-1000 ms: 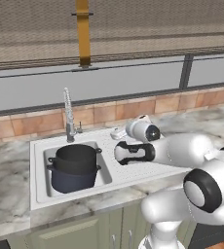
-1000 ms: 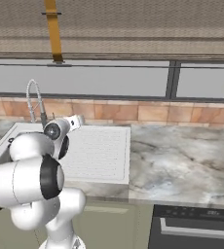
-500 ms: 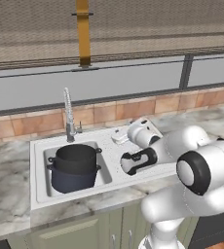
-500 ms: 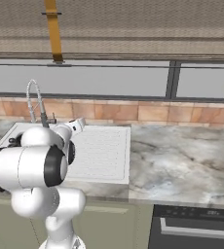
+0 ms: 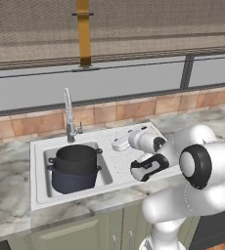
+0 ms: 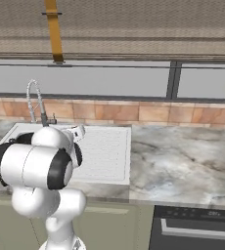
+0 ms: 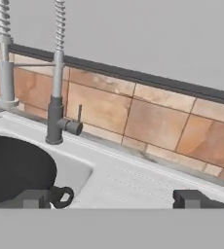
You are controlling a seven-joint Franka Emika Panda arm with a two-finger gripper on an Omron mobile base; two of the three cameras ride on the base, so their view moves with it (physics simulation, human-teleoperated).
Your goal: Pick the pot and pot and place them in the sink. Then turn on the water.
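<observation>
Two pots stand nested in the sink's [image 5: 37, 172] basin. The matte black pot [image 5: 77, 157] sits in the top of the navy pot [image 5: 71, 181]. My gripper [image 5: 118, 143] hovers over the ribbed drainboard [image 6: 107, 146], to the right of the basin, and points at the faucet [image 5: 68, 114]. In the hand view the gripper [image 7: 112, 199] is open, with nothing between its fingertips [image 7: 36, 198]. There the black pot [image 7: 11, 168] and its loop handle [image 7: 63, 196] lie at lower left. The faucet's base with its thin lever [image 7: 79, 114] stands straight ahead. No water runs from the spout.
A tiled backsplash [image 7: 158, 112] and a window run behind the sink. Marble counter [image 6: 183, 161] stretches to the right of the drainboard. A dark appliance [image 6: 197, 229] sits below the counter at right. A yellow strap [image 5: 83, 29] hangs above the faucet.
The arm's elbow has swung forward and to the right, and the hand has sunk slightly over the drainboard. The gripper stays open. Pots unmoved.
</observation>
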